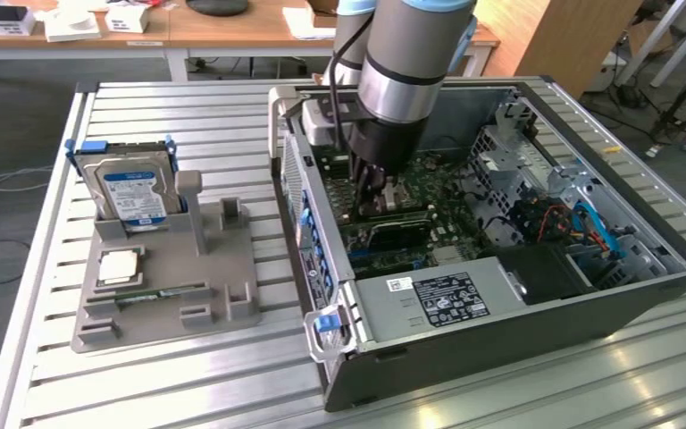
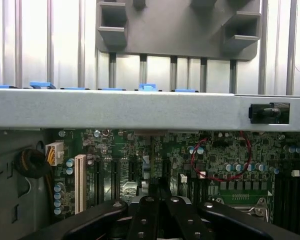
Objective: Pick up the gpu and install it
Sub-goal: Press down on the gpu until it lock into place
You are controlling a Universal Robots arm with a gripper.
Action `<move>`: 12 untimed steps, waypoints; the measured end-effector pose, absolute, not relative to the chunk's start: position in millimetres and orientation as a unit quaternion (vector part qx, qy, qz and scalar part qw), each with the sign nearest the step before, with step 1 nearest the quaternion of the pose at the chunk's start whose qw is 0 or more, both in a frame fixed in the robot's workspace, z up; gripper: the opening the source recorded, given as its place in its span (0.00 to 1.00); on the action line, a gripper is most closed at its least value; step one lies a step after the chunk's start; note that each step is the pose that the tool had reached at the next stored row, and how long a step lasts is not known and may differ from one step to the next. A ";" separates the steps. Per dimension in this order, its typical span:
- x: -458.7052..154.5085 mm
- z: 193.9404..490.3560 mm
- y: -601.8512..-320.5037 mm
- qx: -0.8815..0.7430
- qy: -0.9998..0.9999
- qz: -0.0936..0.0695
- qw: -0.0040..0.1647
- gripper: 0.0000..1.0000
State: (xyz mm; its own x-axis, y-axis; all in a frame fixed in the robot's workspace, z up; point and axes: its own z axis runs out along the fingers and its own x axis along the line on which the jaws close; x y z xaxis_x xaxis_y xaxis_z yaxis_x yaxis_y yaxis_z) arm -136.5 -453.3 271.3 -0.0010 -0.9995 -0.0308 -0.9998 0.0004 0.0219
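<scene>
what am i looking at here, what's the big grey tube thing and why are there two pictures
The grey tube is a robot arm. It reaches down into an open computer case lying on a slatted metal table. Its tool, at the arm's end, is shut and sits low over the green circuit board, beside a dark flat card. Whether it grips the card is not clear. One picture is taken from off to the side; the other comes from a camera on the arm's wrist, looking past the tool at the board. Next to the case, a grey holder carries a hard drive.
</scene>
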 end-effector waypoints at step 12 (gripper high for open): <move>-136.8 265.9 -453.3 -0.707 0.707 0.017 0.004 0.11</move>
State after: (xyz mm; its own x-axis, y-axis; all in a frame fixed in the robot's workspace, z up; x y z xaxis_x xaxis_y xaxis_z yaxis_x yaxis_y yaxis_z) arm -136.8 -453.3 265.9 -0.0009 -0.9995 -0.0306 -0.9998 0.0003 0.0182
